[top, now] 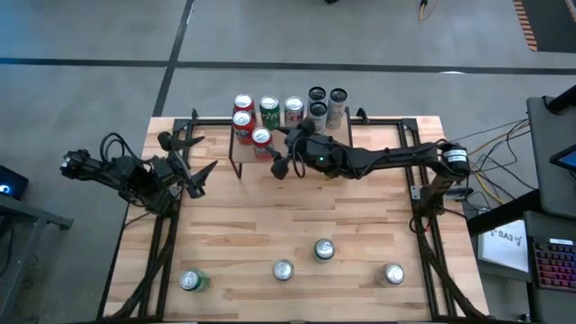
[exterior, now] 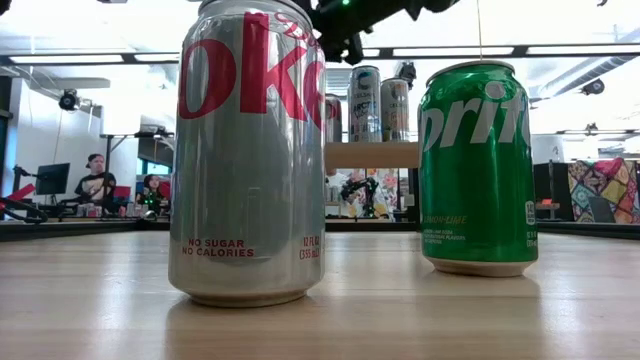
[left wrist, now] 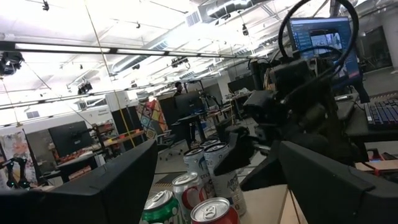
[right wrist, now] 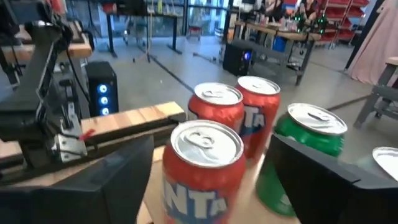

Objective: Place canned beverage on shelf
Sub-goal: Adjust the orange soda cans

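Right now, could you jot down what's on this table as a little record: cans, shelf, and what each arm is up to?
shelf: raised wooden board at the table's far edge
cans on shelf: eight, red ones on its left, a green one, dark ones on its right
cans on table: four along the near edge, two green, two silver
right gripper: open, at the shelf beside a red can, not gripping it
left gripper: open, holding nothing, waiting at the table's left side

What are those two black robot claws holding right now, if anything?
Nothing. The right gripper stands open around a red soda can on the small light-wood shelf, not clamped. The left gripper hangs open and empty over the table's left side.
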Controlling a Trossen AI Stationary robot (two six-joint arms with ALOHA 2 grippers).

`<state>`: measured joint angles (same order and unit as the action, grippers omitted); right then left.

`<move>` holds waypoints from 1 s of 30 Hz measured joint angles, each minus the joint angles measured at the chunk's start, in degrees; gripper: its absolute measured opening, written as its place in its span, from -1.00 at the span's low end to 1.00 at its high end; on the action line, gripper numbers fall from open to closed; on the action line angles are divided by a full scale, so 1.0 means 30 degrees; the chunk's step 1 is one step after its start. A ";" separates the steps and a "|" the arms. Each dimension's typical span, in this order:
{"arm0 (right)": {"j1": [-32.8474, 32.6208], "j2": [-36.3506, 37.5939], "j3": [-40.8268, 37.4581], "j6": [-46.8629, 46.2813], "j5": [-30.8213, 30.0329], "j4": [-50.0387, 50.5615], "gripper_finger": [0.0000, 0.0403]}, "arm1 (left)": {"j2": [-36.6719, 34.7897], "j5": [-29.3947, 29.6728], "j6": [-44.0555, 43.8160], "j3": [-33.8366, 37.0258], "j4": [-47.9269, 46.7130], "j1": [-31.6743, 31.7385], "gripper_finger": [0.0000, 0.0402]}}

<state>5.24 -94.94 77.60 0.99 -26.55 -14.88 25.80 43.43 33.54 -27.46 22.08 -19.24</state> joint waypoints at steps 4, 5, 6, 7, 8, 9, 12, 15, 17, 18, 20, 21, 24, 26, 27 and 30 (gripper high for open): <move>0.0007 0.0707 0.0000 -0.0071 0.0000 0.1665 0.23 | 0.0007 -0.0002 0.0000 0.0000 0.0008 0.0003 0.60; 0.0007 0.0866 0.0000 -0.0147 -0.0007 0.1998 0.14 | 0.0011 -0.0002 0.0000 0.0000 0.0006 -0.0003 0.60; 0.0007 0.1029 0.0000 -0.0315 -0.0002 0.2343 0.04 | 0.0015 0.0001 0.0000 0.0000 0.0006 0.0001 0.60; 0.0007 0.1119 0.0000 -0.0453 -0.0007 0.2619 -0.06 | 0.0015 -0.0002 0.0000 0.0000 0.0009 -0.0003 0.60; 0.0007 0.1214 0.0000 -0.0605 -0.0006 0.2850 -0.17 | 0.0007 -0.0002 0.0000 0.0000 0.0009 0.0004 0.60; 0.0007 0.1251 0.0000 -0.0723 -0.0007 0.3141 -0.28 | 0.0007 -0.0002 0.0000 0.0000 0.0009 0.0003 0.60; 0.0050 0.1235 0.0000 -0.0736 -0.0007 0.3673 -0.61 | 0.0015 -0.0002 0.0000 0.0000 0.0012 0.0004 0.60; 0.0090 0.1037 0.0000 -0.0494 -0.0007 0.3794 -0.88 | 0.0029 0.0002 0.0000 0.0000 0.0031 0.0001 0.60; 0.0133 0.0932 0.0000 -0.0537 -0.0007 0.3846 -0.92 | 0.0036 -0.0002 0.0000 0.0000 0.0031 -0.0003 0.60; 0.0166 0.0866 0.0000 -0.0603 -0.0006 0.3826 -0.93 | 0.0036 0.0005 0.0000 0.0000 0.0017 0.0004 0.60; 0.0256 0.0854 0.0000 -0.0634 -0.0001 0.3924 -0.94 | 0.0036 0.0002 0.0007 0.0000 0.0009 0.0004 0.60; 0.0273 0.0848 -0.0006 -0.0640 -0.0007 0.3934 -0.94 | 0.0036 0.0005 0.0004 0.0000 0.0009 -0.0003 0.60; 0.0340 0.0861 0.0000 -0.0626 -0.0022 0.3719 -0.94 | 0.0036 0.0003 0.0007 0.0000 -0.0005 0.0003 0.60; 0.0386 0.0877 0.0074 -0.0623 -0.0010 0.3731 -0.94 | 0.0036 0.0005 0.0007 0.0000 -0.0005 0.0004 0.60; 0.0435 0.0877 0.0329 -0.0619 -0.0007 0.4082 -0.94 | 0.0036 0.0005 0.0007 0.0000 -0.0005 0.0000 0.60; 0.0560 0.0783 0.1420 -0.0391 0.0318 0.4873 -0.94 | 0.0036 0.0005 0.0007 0.0000 -0.0012 0.0003 0.60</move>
<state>6.92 -92.60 81.86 -0.18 -25.59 -0.26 25.91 43.44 33.56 -27.46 22.04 -19.23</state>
